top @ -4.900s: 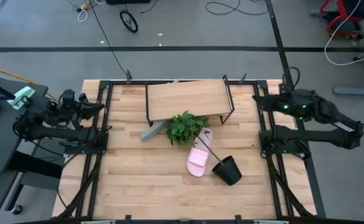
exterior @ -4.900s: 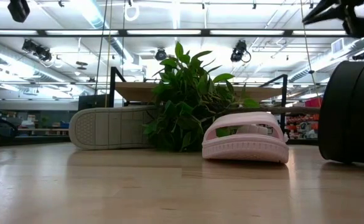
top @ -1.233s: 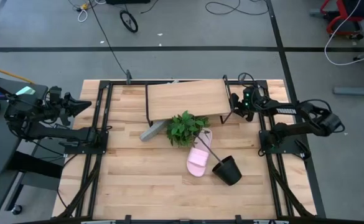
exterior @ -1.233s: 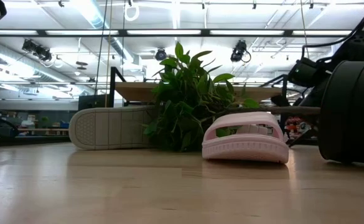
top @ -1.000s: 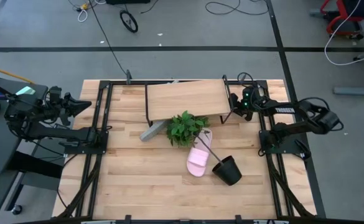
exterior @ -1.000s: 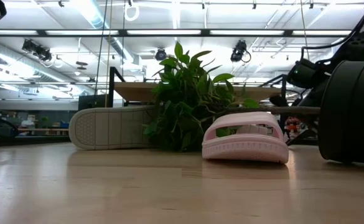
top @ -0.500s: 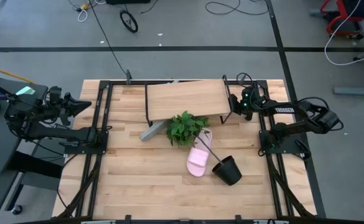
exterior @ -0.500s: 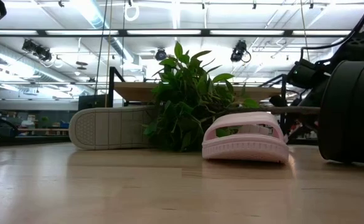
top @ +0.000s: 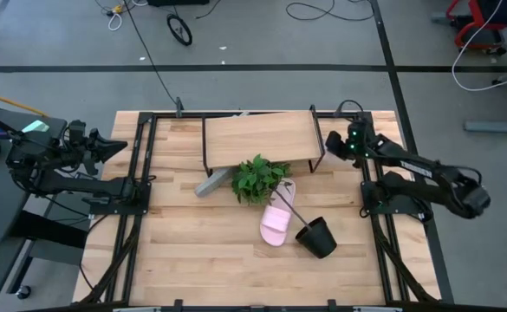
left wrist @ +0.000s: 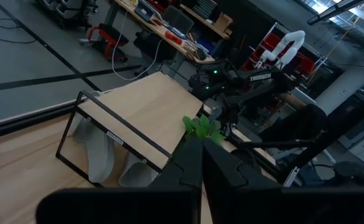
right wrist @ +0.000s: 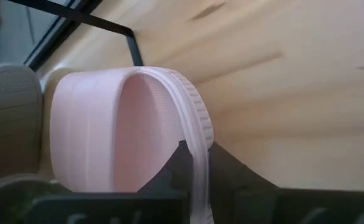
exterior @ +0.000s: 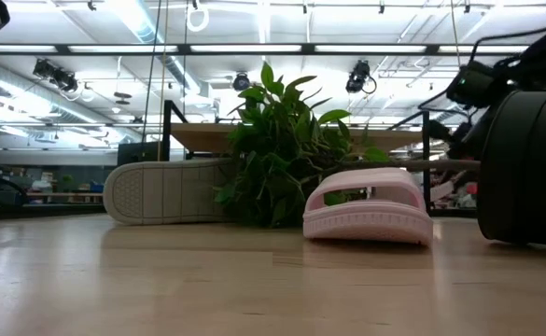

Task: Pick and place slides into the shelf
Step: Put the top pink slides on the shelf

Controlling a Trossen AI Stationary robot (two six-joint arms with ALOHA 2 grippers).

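The shelf stands at the table's far middle. One pale pink slide lies flat on its sole near the table's middle. A grey slide stands on its side edge, sticking out from under the shelf beside the plant. My right gripper is at the shelf's right end, shut on a second pink slide. Another grey slide lies behind that one. My left gripper is shut on nothing, held high at the table's left edge. My right gripper pinches the second pink slide by the ribbed edge of its sole between its two fingers. It comes slanting down from the table's right side. The slide is turned on edge in the hold. I cannot tell whether it hangs clear of the table.
A black pot lies tipped over near the flat pink slide, with a thin stem running from it to the plant. The shelf's black rod frame stands just behind the held slide. Bare wood lies along the table's near half.
My right gripper has come down and moved in a little from the table's right edge to the shelf's right end. My left arm has drawn back a little to the left.
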